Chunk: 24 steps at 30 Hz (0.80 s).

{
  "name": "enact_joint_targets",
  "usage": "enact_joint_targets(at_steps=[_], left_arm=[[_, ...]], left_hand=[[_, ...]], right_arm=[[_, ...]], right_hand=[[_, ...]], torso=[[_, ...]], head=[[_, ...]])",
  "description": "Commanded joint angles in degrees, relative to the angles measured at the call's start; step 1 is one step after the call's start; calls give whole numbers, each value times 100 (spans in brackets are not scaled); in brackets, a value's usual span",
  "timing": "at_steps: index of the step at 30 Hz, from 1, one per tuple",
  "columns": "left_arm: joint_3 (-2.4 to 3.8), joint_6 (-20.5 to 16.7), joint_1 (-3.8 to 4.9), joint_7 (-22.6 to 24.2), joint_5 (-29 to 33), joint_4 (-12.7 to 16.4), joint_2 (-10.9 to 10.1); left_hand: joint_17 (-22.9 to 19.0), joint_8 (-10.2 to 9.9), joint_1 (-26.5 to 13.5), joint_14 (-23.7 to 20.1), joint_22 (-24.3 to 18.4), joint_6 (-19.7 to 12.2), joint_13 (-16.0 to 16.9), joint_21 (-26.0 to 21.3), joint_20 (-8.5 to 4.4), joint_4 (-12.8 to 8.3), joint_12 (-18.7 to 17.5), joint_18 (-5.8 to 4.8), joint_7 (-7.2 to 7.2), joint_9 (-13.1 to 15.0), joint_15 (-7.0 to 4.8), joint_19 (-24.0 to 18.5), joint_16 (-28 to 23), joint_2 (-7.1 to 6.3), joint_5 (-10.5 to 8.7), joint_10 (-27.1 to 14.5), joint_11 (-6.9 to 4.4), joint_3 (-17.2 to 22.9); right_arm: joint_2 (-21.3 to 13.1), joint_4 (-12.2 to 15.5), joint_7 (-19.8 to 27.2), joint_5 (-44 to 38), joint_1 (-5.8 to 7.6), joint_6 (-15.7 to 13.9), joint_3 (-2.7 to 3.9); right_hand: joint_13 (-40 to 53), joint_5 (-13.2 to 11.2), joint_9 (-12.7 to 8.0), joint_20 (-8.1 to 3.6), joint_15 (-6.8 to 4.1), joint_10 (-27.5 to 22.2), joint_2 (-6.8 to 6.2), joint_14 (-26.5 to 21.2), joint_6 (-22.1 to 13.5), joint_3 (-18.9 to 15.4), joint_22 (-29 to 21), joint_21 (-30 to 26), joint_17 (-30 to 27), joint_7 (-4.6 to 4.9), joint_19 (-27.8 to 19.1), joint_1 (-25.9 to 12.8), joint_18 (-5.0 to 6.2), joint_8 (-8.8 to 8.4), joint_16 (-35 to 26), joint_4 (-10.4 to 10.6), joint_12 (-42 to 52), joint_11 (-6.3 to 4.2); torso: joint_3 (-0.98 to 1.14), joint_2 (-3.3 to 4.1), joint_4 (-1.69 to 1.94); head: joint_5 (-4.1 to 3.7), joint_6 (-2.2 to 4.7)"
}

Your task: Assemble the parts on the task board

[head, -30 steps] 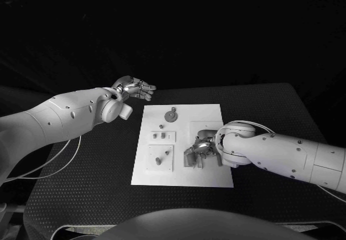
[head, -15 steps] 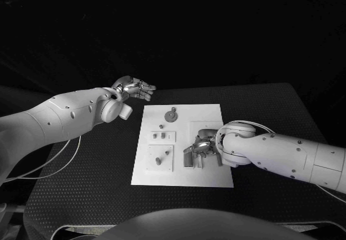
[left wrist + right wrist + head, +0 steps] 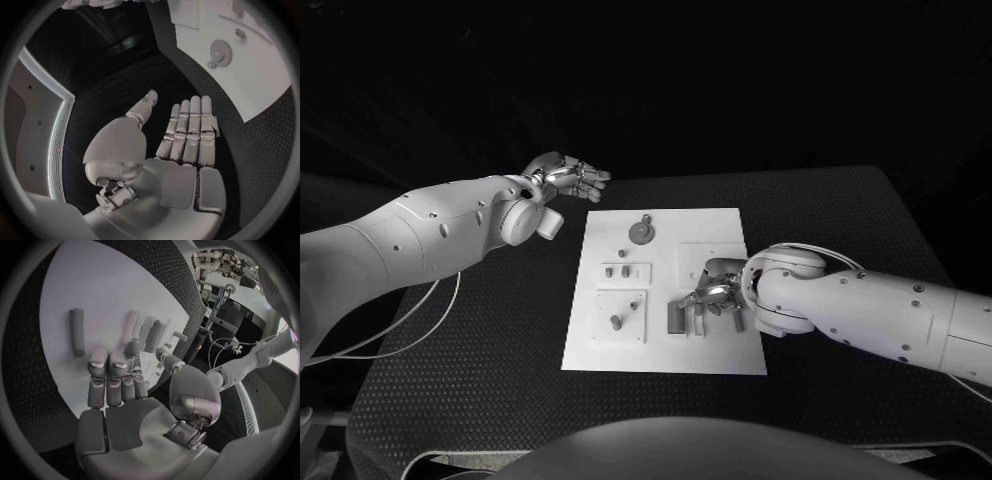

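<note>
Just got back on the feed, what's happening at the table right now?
The right hand is down over the right side of the task board, its fingers among a few loose rod-shaped parts lying flat there; whether it pinches one cannot be told. The left hand is held above the table off the board's far left corner, fingers apart and holding nothing. A gear-like part sits near the board's far edge.

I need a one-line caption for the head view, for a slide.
Right hand works over grey parts on the white task board; left hand hovers open beyond the board's far left corner.
</note>
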Motion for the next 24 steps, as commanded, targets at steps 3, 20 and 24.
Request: enact_joint_targets(at_steps=[3,20,24], left_arm=[[3,61,5,43,2,10,-5],[0,70,4,34,-1,28,-46],[-1,68,4,29,-1,30,-51]], left_hand=[[11,-26,-64,31,7,-43,-9,8,4,-9,30,107,-1,-7,16,-1,-26,-13,-15,-18,15,0],[23,-21,-85,38,11,-35,-8,11,4,-5,38,108,-4,-6,16,1,-30,-14,-16,-11,12,2],[30,-15,-91,42,14,-25,-8,14,3,-5,41,109,-8,-3,14,3,-31,-8,-15,-7,10,6]], right_arm=[[-249,202,61,-5,42,-196,189],[-1057,416,76,-372,243,694,312],[-1087,427,32,-522,241,1151,309]], right_hand=[[12,30,-19,-21,-24,20,48,20,-111,-29,75,15,8,31,7,75,437,-77,-28,-147,5,8],[126,35,-1,-8,-17,90,-161,116,-109,-5,67,19,51,35,57,380,437,-83,73,-449,159,11],[249,34,81,1,-61,130,-137,162,-35,-31,76,49,134,-9,97,357,437,-15,239,-408,343,-33]], torso=[[4,1,-12],[16,-6,-10],[16,-2,-7]], head=[[-2,5],[-68,33],[-107,36]])
